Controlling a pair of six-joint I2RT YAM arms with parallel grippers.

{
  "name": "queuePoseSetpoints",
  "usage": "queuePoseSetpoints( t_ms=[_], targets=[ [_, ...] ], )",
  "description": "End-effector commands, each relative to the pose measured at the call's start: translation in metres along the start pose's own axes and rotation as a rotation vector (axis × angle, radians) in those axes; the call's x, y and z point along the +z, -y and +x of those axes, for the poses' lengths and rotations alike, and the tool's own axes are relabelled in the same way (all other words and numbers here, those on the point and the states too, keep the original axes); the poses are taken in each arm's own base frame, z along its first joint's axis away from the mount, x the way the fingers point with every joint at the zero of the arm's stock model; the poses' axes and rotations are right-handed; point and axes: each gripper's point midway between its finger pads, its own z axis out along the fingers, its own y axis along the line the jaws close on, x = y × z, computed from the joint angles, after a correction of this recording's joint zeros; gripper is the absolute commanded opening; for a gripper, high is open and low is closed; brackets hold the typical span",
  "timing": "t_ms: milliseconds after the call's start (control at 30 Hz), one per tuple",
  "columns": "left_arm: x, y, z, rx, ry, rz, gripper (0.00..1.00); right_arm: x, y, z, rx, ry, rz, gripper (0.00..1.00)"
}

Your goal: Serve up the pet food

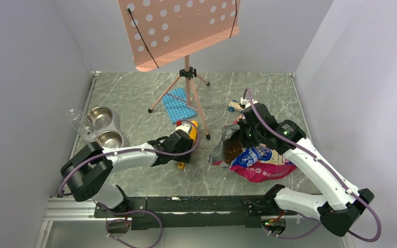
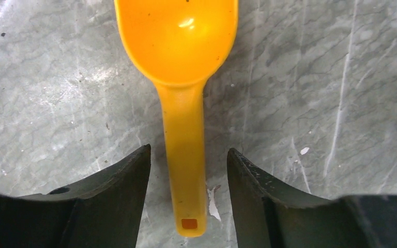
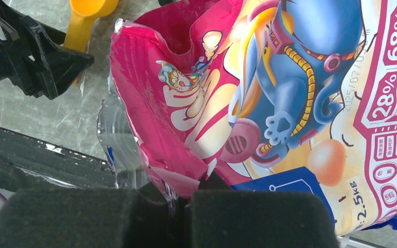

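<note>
The pet food (image 1: 232, 150) shows as a dark brown mass in the open mouth of the pink-and-blue bag (image 1: 261, 163), which lies on the table. My right gripper (image 3: 186, 199) is shut on the bag's (image 3: 289, 103) torn pink edge, holding the mouth up; in the top view the right gripper (image 1: 244, 129) sits at the bag's far rim. A yellow scoop (image 2: 178, 41) lies flat on the marble. My left gripper (image 2: 188, 150) is open, its fingers either side of the scoop's handle with gaps on both sides. From above, the left gripper (image 1: 182, 150) covers most of the scoop (image 1: 192, 127).
Two steel bowls (image 1: 99, 118) (image 1: 109, 139) stand at the left beside a clear cup (image 1: 75, 116). A pink music stand (image 1: 178, 31) on a tripod rises at the back centre over a blue studded plate (image 1: 178, 103). A small toy car (image 1: 235, 106) lies behind the bag.
</note>
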Motion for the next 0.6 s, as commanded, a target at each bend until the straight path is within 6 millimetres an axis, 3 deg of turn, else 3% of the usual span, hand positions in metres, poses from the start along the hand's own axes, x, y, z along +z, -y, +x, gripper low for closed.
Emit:
queuePoseSetpoints(
  t_ms=[0,267,433,567],
  targets=[
    [-0.006,0.019,-0.013,-0.041,0.062,0.110,0.62,-0.004,-0.017,-0.019,0.037,0.062,-0.075,0.00],
    [-0.001,0.013,-0.005,-0.047,0.054,0.087,0.53,-0.005,-0.020,-0.019,0.045,0.054,-0.087,0.00],
    [-0.008,0.014,-0.008,-0.041,0.079,0.119,0.62,-0.006,-0.021,-0.019,0.046,0.053,-0.088,0.00],
    [-0.016,0.029,-0.019,-0.089,0.123,0.265,0.67,-0.006,-0.021,-0.018,0.049,0.050,-0.089,0.00]
  ],
)
